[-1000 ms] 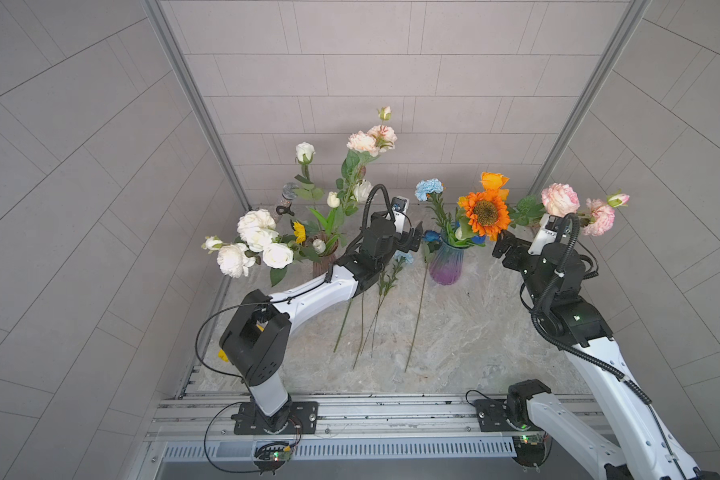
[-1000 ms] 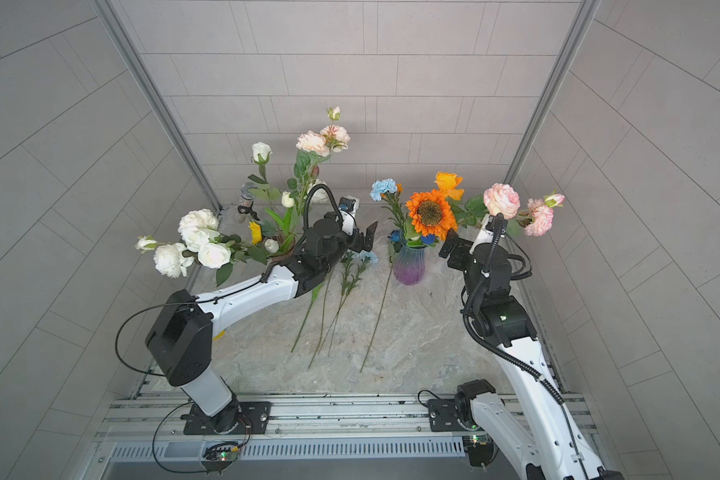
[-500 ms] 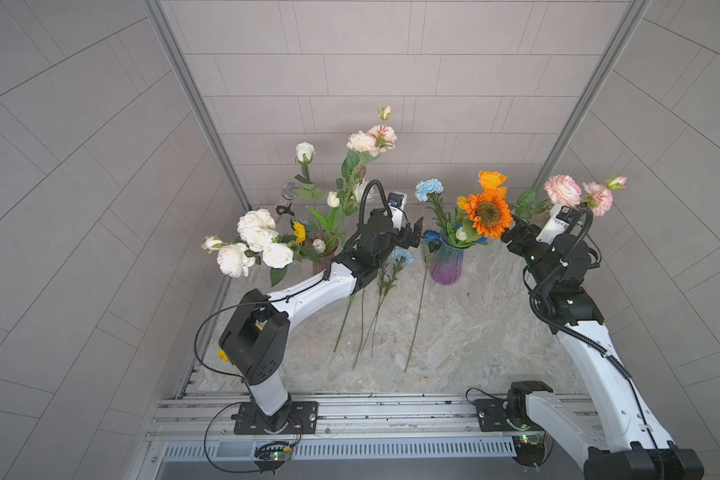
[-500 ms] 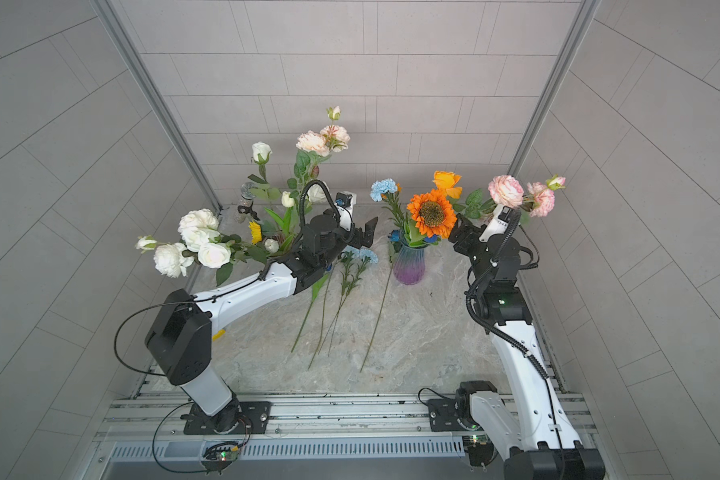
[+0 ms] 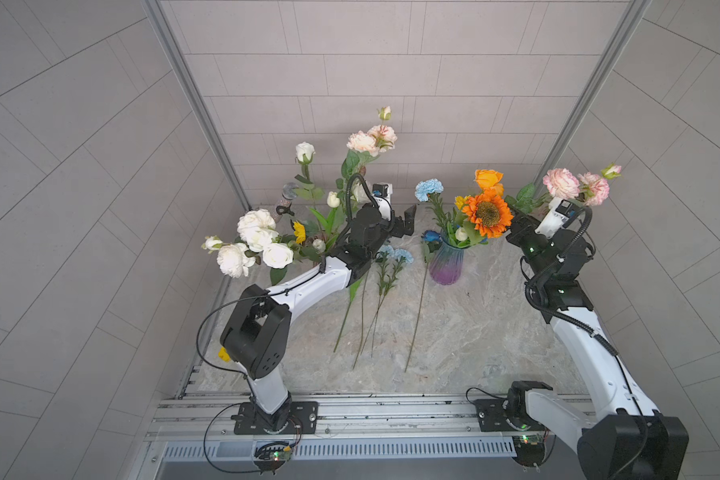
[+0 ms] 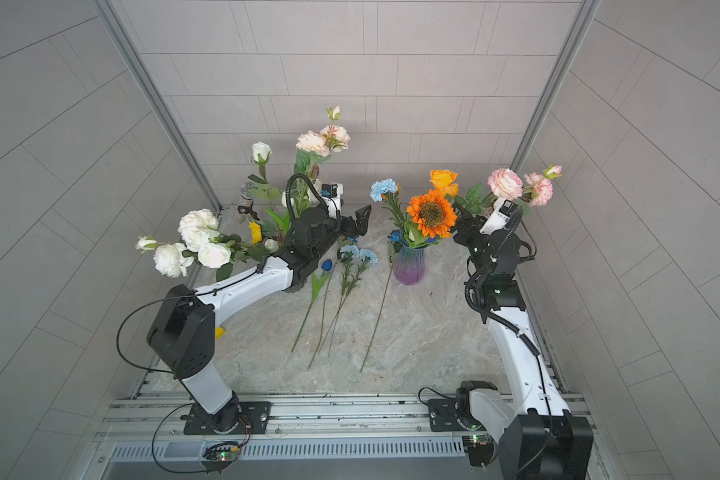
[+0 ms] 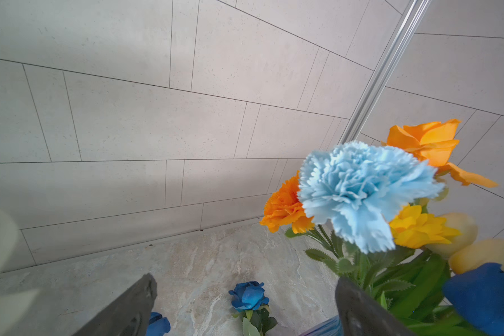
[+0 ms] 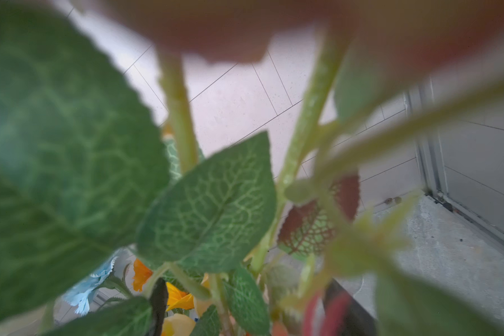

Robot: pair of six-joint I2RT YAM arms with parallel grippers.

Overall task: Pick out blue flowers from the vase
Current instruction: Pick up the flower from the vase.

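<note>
Blue fabric blooms on thin green stems are the targets. One frilly light blue carnation (image 7: 361,192) stands in the purple-and-teal glass vase (image 5: 445,266) among orange and yellow blooms, with a dark blue bud (image 7: 489,296) low beside it. Other blue flowers (image 5: 395,253) lie flat on the marbled worktop (image 5: 454,332), just beside the vase. The left gripper (image 5: 405,222) hovers near the carnation, its fingers (image 7: 122,308) wide apart and empty. The right gripper (image 5: 513,226) sits behind the sunflower (image 5: 487,212); its fingers look apart with leafy stems between them, though that view is blurred. These flowers are probably very light, with soft, crushable heads and stiffer stems. The best hold is likely on the bare stem below the bloom and above the vase rim, pulled straight up so that neighbouring stems do not drag or tip the vase. No brand, label or writing is legible anywhere.
</note>
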